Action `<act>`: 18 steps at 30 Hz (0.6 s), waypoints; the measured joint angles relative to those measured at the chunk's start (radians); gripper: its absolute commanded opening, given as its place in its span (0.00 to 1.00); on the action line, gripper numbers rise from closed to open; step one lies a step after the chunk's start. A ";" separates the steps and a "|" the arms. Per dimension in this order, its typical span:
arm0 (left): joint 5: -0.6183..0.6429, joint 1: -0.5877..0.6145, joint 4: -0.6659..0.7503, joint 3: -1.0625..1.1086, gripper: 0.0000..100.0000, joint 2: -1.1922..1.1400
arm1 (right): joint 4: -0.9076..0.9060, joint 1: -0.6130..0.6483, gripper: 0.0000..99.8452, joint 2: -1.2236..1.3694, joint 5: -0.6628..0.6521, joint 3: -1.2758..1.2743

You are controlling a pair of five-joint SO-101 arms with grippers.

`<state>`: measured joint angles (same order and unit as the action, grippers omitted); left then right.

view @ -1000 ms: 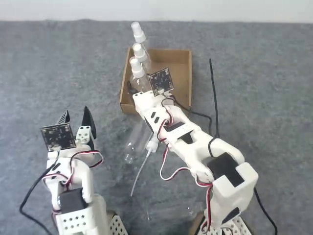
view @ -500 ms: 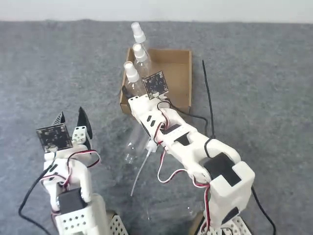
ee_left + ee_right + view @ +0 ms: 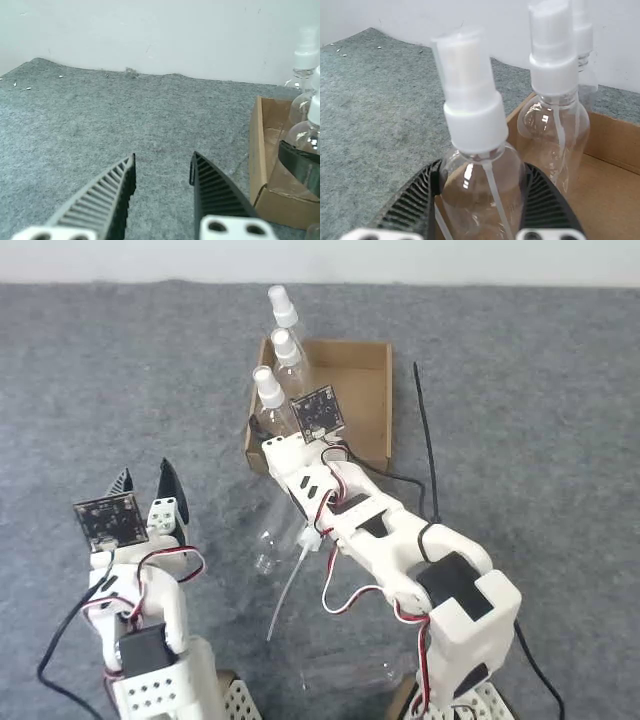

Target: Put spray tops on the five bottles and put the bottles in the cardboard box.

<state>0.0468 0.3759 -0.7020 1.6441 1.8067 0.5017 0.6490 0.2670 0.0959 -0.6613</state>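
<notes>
Your cardboard box [image 3: 362, 390] sits upper centre in the high view, two capped bottles [image 3: 290, 355] along its left wall. Your right gripper [image 3: 482, 171], clamped on a third capped bottle [image 3: 272, 416], has just shifted it left to that wall's near corner and stopped, likely ready to release; your left gripper [image 3: 162, 172] hangs empty, jaws parted, lower left.

The bottles [image 3: 480, 192] are glossy clear plastic, spray tops [image 3: 470, 95] white plastic, cardboard box [image 3: 365, 380] matt, carpet [image 3: 100, 370] rough.
</notes>
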 measured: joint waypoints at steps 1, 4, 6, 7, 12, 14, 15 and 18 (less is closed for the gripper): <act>0.000 0.000 0.000 0.000 0.17 0.000 | 0.000 0.000 0.15 0.000 0.000 0.000; 0.000 0.000 0.000 0.000 0.17 0.000 | 0.000 0.002 0.22 0.000 -0.025 0.000; 0.000 0.000 0.000 0.000 0.17 0.000 | 0.000 0.002 0.24 0.000 -0.044 0.000; 0.000 0.000 0.000 0.000 0.17 0.000 | 0.000 0.002 0.24 0.000 -0.046 0.000; 0.000 0.000 0.000 0.000 0.17 0.000 | 0.000 0.002 0.24 0.000 -0.051 0.000; 0.000 0.000 0.000 0.000 0.17 0.000 | 0.000 0.002 0.24 0.000 -0.051 0.000; 0.000 0.000 0.000 0.000 0.17 0.000 | 0.000 0.002 0.24 0.000 -0.051 0.000; 0.000 0.000 0.000 0.000 0.17 0.000 | -0.032 0.018 0.26 0.000 -0.051 0.000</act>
<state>0.0468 0.3759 -0.7020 1.6441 1.8067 0.4695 0.6674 0.2670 0.0453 -0.6613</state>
